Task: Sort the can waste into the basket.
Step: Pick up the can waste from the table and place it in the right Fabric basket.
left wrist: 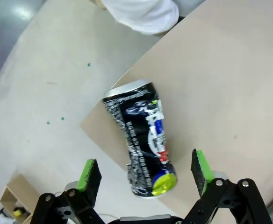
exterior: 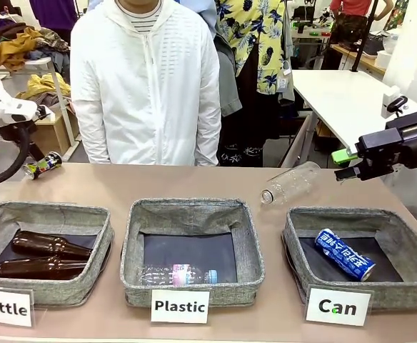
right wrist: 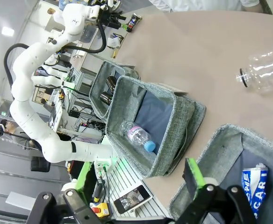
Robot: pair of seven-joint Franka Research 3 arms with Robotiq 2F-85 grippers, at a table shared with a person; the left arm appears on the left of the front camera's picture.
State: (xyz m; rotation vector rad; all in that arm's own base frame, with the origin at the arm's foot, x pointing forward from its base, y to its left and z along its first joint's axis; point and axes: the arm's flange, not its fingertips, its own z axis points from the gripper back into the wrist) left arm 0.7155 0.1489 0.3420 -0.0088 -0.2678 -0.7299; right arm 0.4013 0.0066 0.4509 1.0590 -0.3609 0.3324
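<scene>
Black with red and yellow print, one can [exterior: 42,165] lies on its side near the far left edge of the tabletop [exterior: 194,182], dented at the waist. The left tool [left wrist: 146,175] hangs over it with jaws spread wide, a green pad on either side of the can but apart from it, gripping nothing. The blue can [exterior: 345,254] lies inside the grey basket [exterior: 401,294] marked by the white "Can" card [exterior: 338,306]. The right tool [exterior: 344,164] hovers wide open and empty over the right side, near a clear plastic bottle [exterior: 289,183].
</scene>
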